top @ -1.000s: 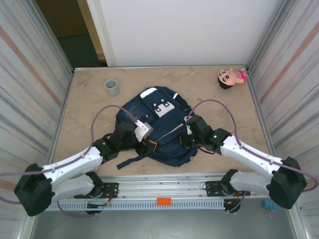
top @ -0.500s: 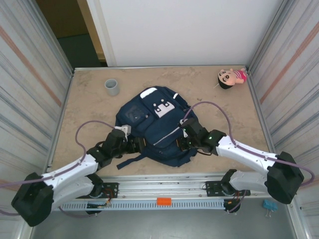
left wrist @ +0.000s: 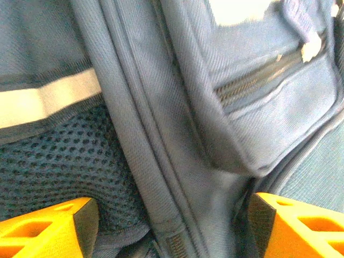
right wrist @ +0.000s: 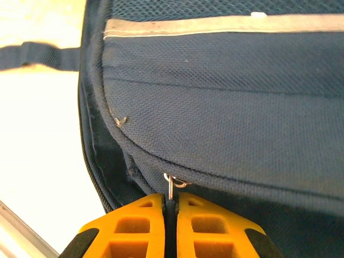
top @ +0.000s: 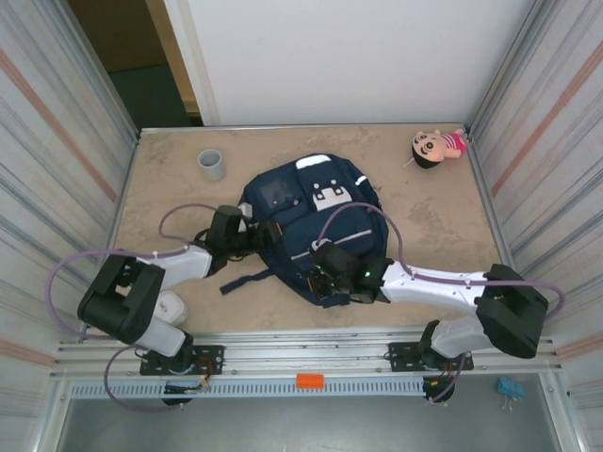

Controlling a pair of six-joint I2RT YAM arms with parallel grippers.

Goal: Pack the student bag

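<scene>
The student bag point(top: 316, 212), a navy backpack with white patches, lies flat in the middle of the table. My left gripper point(top: 267, 237) is pressed against its left side. In the left wrist view that gripper point(left wrist: 172, 234) stands open, its orange fingers point(left wrist: 48, 231) wide apart, with a seam of the bag point(left wrist: 161, 134) and dark mesh between them. My right gripper point(top: 325, 275) is at the bag's near edge. In the right wrist view it point(right wrist: 171, 203) is shut on a small metal zipper pull point(right wrist: 171, 185) at the bag's point(right wrist: 226, 107) zip line.
A grey cup point(top: 212, 165) stands at the back left. A plush doll point(top: 436, 146) lies in the back right corner. Ribbed metal walls close in both sides. A dark strap point(top: 243, 280) trails from the bag towards the near edge.
The bag has slid back and to the right and turned. My left gripper has opened wider and moved to the bag's left side. My right gripper has gone left along the near edge, still shut.
</scene>
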